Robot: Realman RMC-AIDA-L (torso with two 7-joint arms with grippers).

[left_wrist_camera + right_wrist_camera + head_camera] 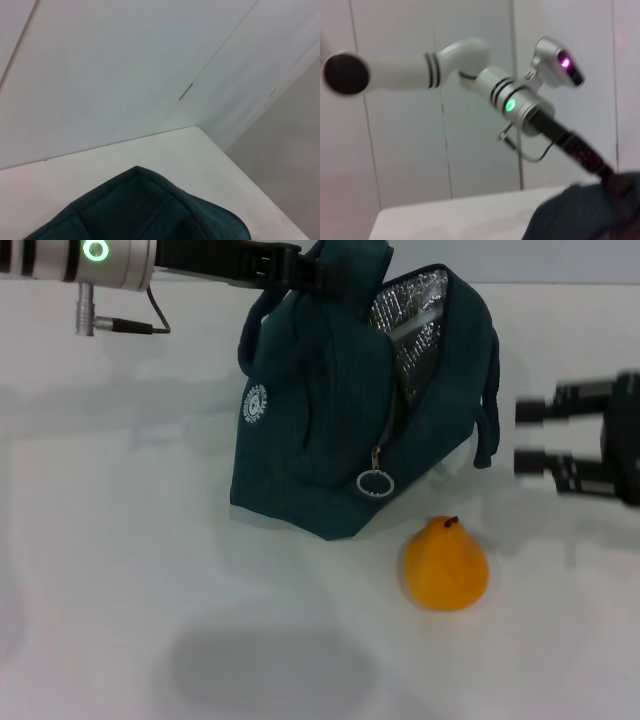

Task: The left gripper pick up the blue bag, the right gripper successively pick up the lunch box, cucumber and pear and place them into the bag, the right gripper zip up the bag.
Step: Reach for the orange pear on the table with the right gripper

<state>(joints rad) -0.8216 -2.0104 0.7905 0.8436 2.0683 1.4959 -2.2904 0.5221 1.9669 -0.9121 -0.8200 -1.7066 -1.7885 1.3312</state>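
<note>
Left tool (285, 270): black, on a silver wrist with a green ring light, clamped on the top of the bag at the far edge of the head view.
Bag (330, 430): dark teal, hanging under the left tool with its bottom on the tabletop (120, 570); mouth open toward the right tool, silver foil lining (415, 325) showing inside.
Zip pull (374, 483): metal ring, dangling at the low front corner of the bag, just above the pear.
Logo (256, 404): small round white badge on the bag's side away from the right tool; lettering too small to read.
Right tool (530, 437): black, at the right edge of the head view, level with the bag's lower half, well apart from it; two fingers spread apart with nothing between them, tips pointing at the bag.
Pear (445, 564): orange-yellow, dark stem up, resting on the tabletop nearer the camera than the right tool's fingertips and just beside the bag's front corner, not touching either.
Lunch box, cucumber: not seen anywhere outside the bag.
Open room: bare white tabletop between the right tool and the bag's mouth, and wide bare tabletop below the left tool in front of the bag.
Edges: tabletop corner (196, 127) meeting white wall panels beyond the bag top in the left wrist view.
</note>
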